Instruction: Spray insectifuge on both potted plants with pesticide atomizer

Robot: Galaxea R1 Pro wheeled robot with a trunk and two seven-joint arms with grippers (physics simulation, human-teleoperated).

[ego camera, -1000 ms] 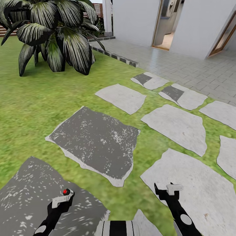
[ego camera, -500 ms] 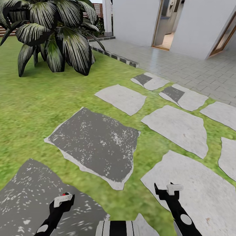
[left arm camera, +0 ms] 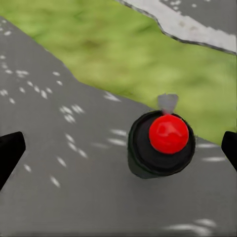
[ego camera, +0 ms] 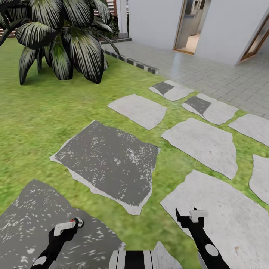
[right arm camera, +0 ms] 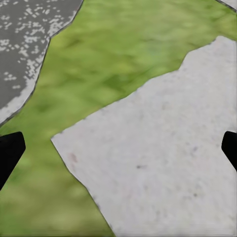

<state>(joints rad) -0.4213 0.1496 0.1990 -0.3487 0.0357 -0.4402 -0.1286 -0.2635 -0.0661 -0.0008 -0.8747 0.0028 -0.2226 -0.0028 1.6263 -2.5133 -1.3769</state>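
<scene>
At our 7 o'clock, our left gripper (ego camera: 66, 226) hangs over a dark stone slab (ego camera: 22, 220) with its jaws spread wide. The atomizer (left arm camera: 160, 143) stands upright on that slab between the fingers, its red cap facing up, and neither finger touches it. At 5 o'clock our right gripper (ego camera: 188, 216) is just as wide open and empty above a pale slab (ego camera: 224, 209). We judge the task barely begun: the bottle is found and lined up but not grasped, and both potted plants are yet to be sprayed. Farther off, at 11 o'clock across the lawn (ego camera: 37, 112), stands a big striped-leaf plant (ego camera: 63, 41).
</scene>
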